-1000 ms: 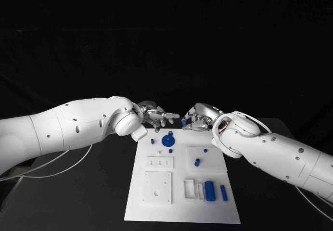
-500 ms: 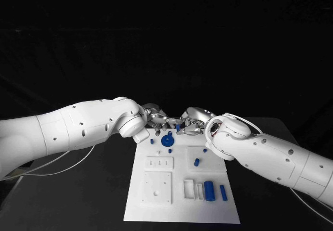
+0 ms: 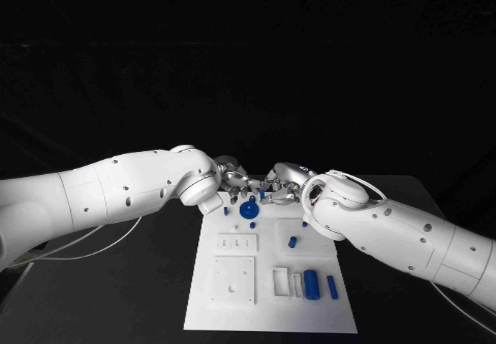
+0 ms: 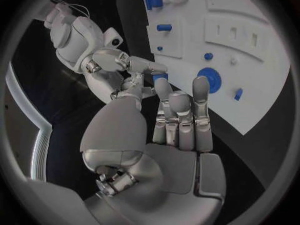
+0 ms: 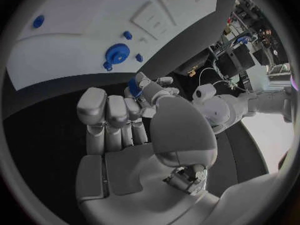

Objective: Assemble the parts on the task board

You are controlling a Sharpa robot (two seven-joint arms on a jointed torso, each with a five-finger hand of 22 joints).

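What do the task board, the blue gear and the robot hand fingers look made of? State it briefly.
Task board: likely matte white plastic, an even, dull surface with recessed pockets.
Blue gear: probably moulded or printed plastic, solid uniform colour, no shine.
Left robot hand fingers: silvery, metallic-looking shells with a soft satin sheen; possibly coated plastic.

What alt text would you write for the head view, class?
The left robot hand and right robot hand meet fingertip to fingertip above the far end of the white task board, near a blue gear; a small blue part sits between them.
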